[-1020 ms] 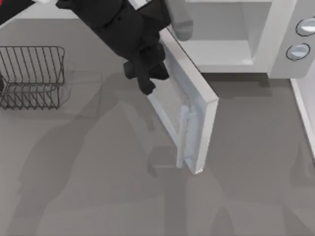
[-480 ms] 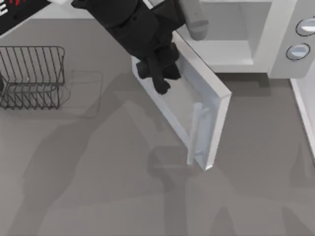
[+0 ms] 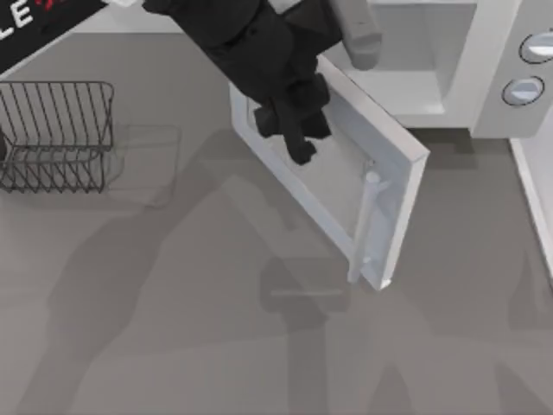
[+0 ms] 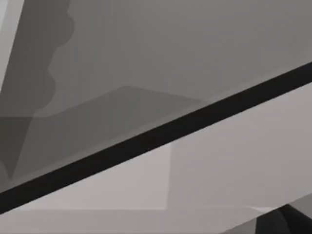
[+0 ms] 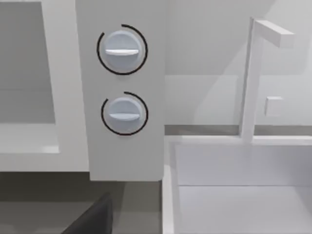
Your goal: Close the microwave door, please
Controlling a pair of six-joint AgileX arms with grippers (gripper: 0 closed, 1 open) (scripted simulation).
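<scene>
- A dark wire rack (image 3: 56, 134) stands on the grey surface (image 3: 173, 328) at the left of the top view, well apart from the microwave (image 3: 449, 60) at the upper right; nothing lies between the door and the cavity.
- The microwave door (image 3: 346, 186) hangs partly open, angled out from its hinge side toward the lower right, with its pale bar handle (image 3: 363, 225) near the free edge.
- The right wrist view faces the two round knobs (image 5: 122, 51) on the microwave's side panel, beside a white basin and frame.
- The left gripper (image 3: 294, 130) sits against the door's outer face near the window; I cannot tell how far it is parted, and it grasps nothing that I can see.
</scene>
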